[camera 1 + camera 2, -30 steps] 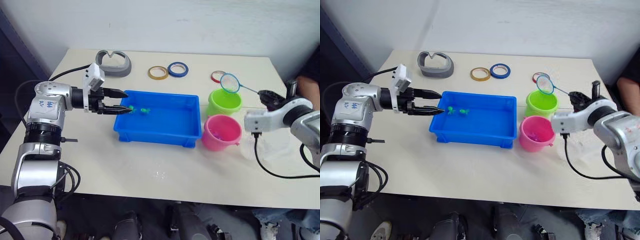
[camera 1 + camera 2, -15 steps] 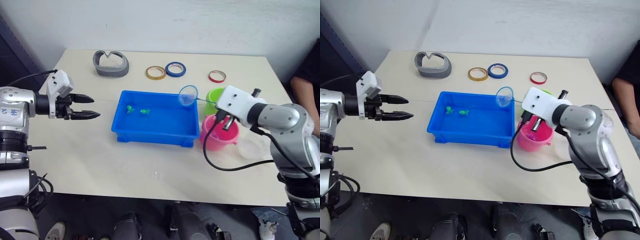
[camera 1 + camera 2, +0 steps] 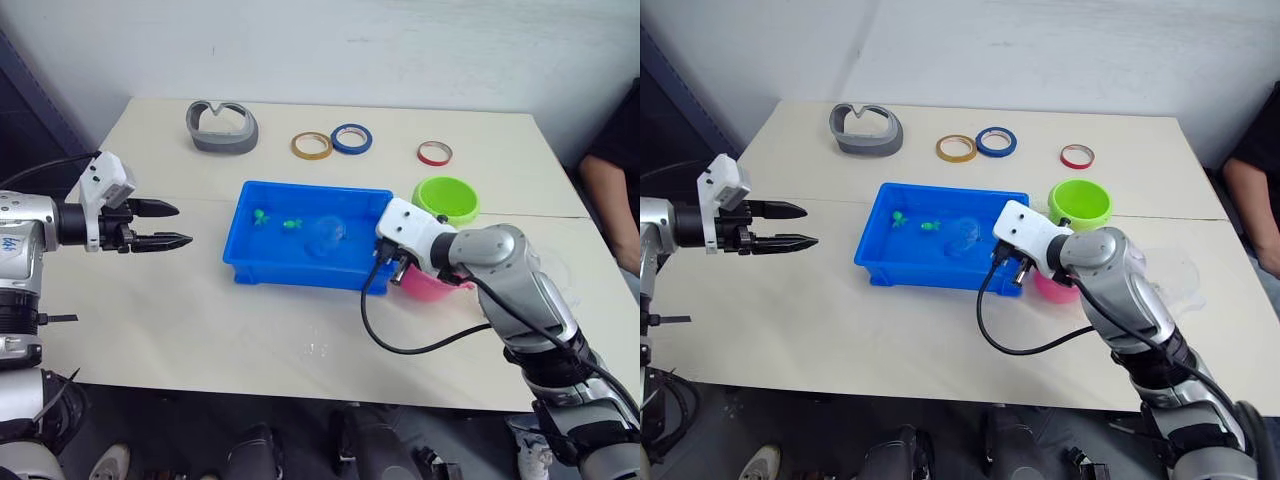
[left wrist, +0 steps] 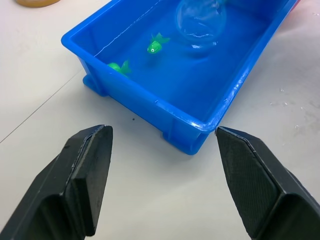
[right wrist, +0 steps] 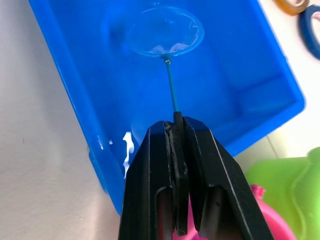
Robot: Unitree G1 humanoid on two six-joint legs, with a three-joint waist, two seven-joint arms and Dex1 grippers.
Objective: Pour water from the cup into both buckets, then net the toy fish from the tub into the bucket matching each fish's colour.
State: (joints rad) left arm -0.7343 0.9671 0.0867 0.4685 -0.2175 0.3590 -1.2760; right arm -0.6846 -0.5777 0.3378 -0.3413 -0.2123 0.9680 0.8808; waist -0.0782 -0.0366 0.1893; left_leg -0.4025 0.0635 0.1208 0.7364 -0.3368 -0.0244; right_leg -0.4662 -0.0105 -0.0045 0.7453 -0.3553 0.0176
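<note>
A shallow rectangular bright blue plastic tub [image 3: 310, 240] with a rimmed edge is seen at the middle of a smooth pale beige table [image 3: 250, 330], before a plain white wall. Inside it, toward its 10 o'clock corner, two tiny glossy green plastic fish [image 4: 155, 45] are counted, lying just apart. The small net [image 5: 165, 32], with a light-blue round hoop, translucent mesh and thin straight handle, is held low inside the tub near its 3 o'clock side; the handle is pinched between the pressed-together black fingers of the right gripper [image 5: 177, 125]. The left gripper [image 3: 165, 226], at 9 o'clock of the tub and well apart from it, is held above the table with its fingers spread and nothing between them.

Two round plastic buckets are counted at 3 o'clock of the tub: a lime green one [image 3: 446, 198] and a pink one [image 3: 432, 285], partly hidden by the right arm. Three flat tape rings, yellow [image 3: 313, 146], blue [image 3: 351, 138] and red [image 3: 433, 153], lie toward 12 o'clock, beside a grey curved plastic piece [image 3: 222, 126].
</note>
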